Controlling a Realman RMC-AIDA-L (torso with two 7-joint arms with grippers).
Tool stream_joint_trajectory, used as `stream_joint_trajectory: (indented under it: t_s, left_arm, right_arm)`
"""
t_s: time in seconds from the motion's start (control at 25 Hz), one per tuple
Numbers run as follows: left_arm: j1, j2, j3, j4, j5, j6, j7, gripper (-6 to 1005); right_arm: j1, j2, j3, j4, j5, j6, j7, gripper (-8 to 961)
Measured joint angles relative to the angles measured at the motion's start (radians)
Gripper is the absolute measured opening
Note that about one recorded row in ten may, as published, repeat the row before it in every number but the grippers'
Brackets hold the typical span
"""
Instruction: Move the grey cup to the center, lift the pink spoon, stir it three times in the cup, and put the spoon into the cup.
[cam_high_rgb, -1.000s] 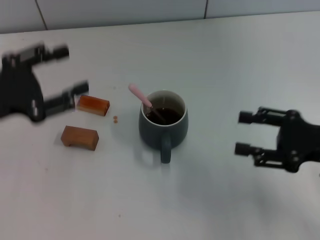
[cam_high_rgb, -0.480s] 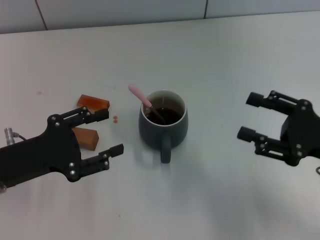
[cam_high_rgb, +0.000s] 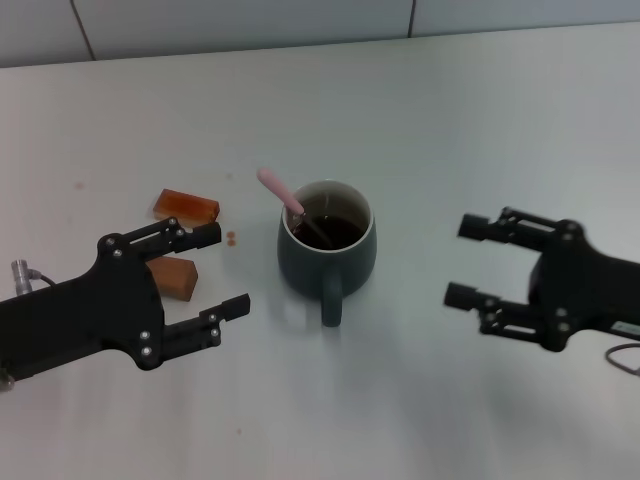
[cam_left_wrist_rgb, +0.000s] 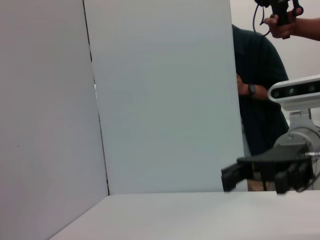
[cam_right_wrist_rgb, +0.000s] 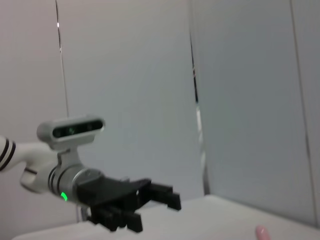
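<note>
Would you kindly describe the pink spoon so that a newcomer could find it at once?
Find the grey cup in the middle of the white table. The pink spoon stands in its dark liquid, its handle leaning over the rim: slim and pale pink, unlike the brown blocks.

Grey cup (cam_high_rgb: 327, 252) – dark blue-grey; pink spoon (cam_high_rgb: 281, 195) – pale pink handle

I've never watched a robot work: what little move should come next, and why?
Probably just draw both arms back: the spoon already leans in the cup mid-table, and the left gripper and right gripper are open, holding nothing, either side of it.
</note>
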Motion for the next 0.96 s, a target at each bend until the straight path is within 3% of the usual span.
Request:
stream_joint_trajectory:
  t_s: [0.96]
  left_arm:
    - [0.017,0.000,0.000,-0.005,0.000,-0.005,-0.010,707]
  right_arm:
    - [0.017,-0.003,-0.039,-0.007,0.001,0.035,0.027,726]
